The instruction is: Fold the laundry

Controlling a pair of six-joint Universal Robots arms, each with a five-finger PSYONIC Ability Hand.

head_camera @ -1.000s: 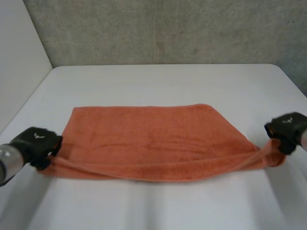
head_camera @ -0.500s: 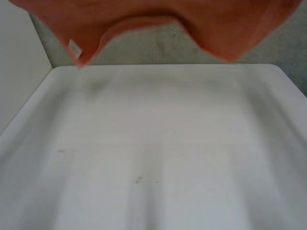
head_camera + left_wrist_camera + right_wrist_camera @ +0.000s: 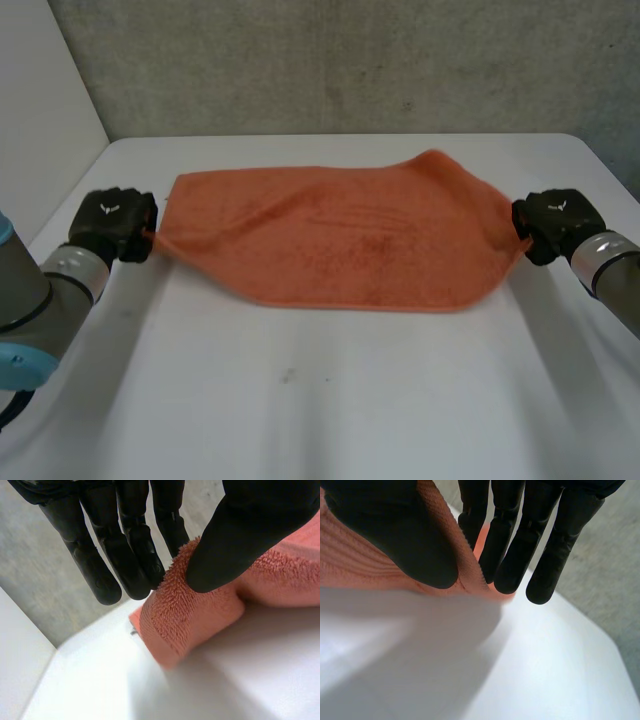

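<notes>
Head view: the orange towel (image 3: 350, 245) is stretched flat over the white table (image 3: 330, 400), between the left hand (image 3: 115, 222) at one end corner and the right hand (image 3: 552, 222) at the other; left wrist view: the thumb (image 3: 240, 545) pinches a towel corner against the fingers (image 3: 135, 560); right wrist view: the thumb (image 3: 395, 535) clamps the towel's edge against the fingers (image 3: 520, 540).
</notes>
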